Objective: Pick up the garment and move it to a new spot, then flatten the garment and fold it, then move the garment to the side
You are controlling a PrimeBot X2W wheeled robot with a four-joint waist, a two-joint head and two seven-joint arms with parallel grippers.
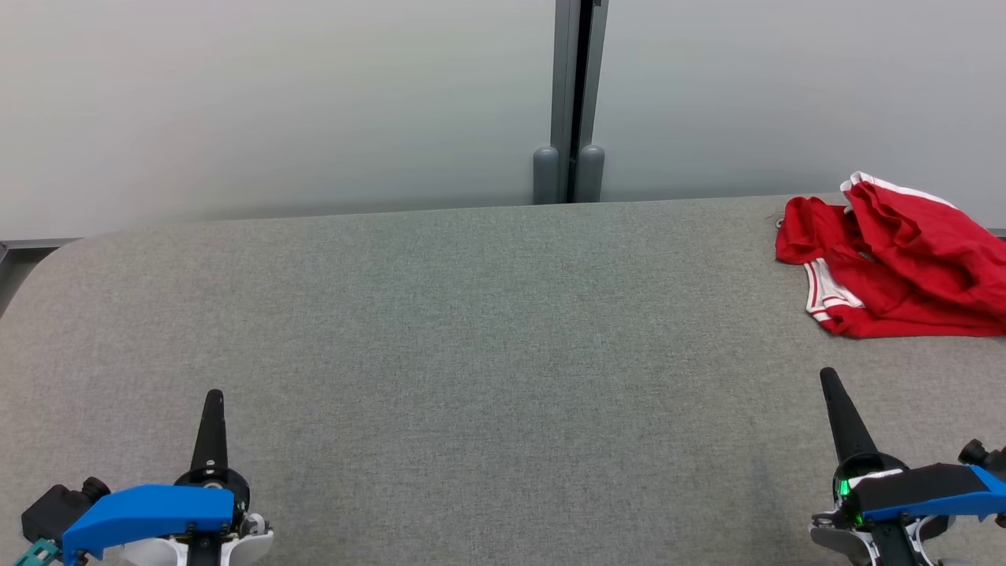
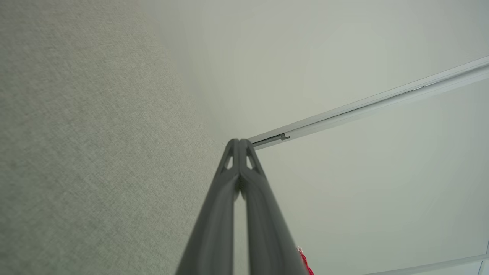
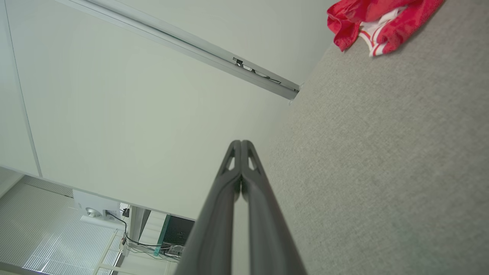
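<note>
A crumpled red garment (image 1: 896,259) with white striped trim lies bunched at the far right of the grey table (image 1: 471,330), partly cut off by the view's edge. It also appears in the right wrist view as the red garment (image 3: 376,21) at the top right, and a red sliver (image 2: 305,263) peeks past the fingers in the left wrist view. My left gripper (image 1: 213,397) is held above the table at the front left, shut and empty. My right gripper (image 1: 827,376) sits at the front right, shut and empty, a short way in front of the garment.
A pale wall (image 1: 275,102) with a grey vertical post (image 1: 570,102) runs behind the table's far edge. The table's rounded left corner (image 1: 47,259) drops off at the left. Beyond the table, the right wrist view shows cables and equipment (image 3: 153,236) beyond the top of the wall.
</note>
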